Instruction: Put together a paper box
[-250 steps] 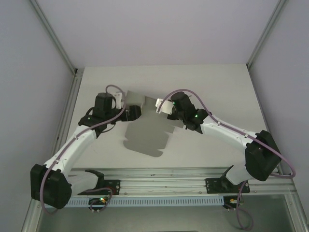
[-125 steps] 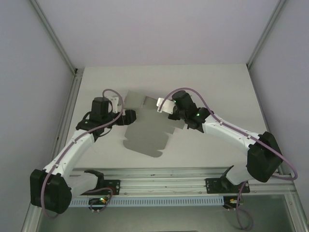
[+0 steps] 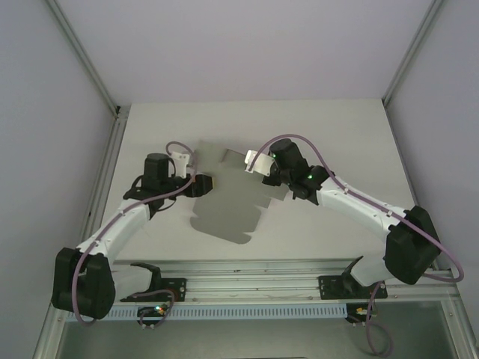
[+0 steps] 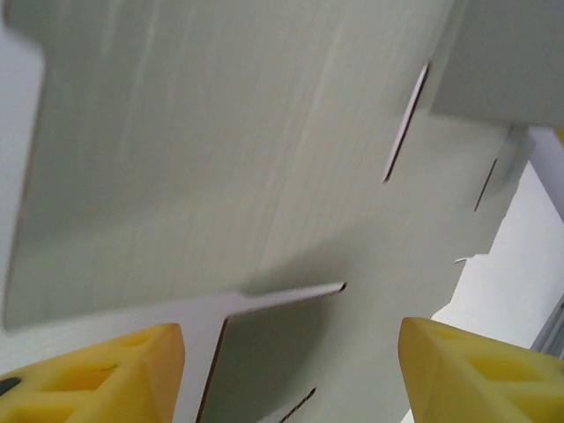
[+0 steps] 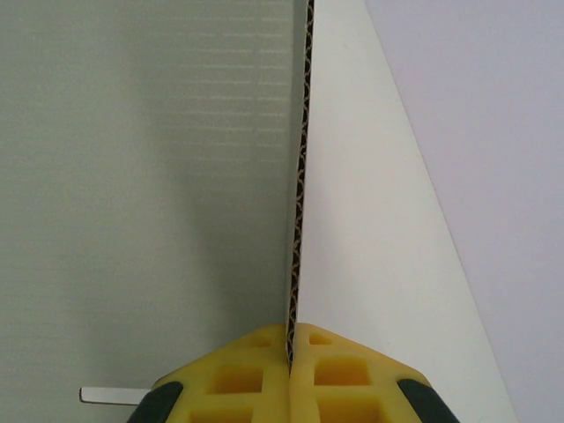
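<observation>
No readable text, label or number anywhere, not even on the paper box (image 3: 224, 213)

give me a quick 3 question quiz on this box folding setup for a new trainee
1. True or false: the paper box is already folded into a closed cube.
2. What are the right jaws clamped on? A) an edge of the card sheet B) a cable C) nothing
3. Fill in: at the sheet's left side, the left jaws stand ___.

Key: 1 false, it is a mostly flat die-cut sheet. 2 A. 3 open.
</observation>
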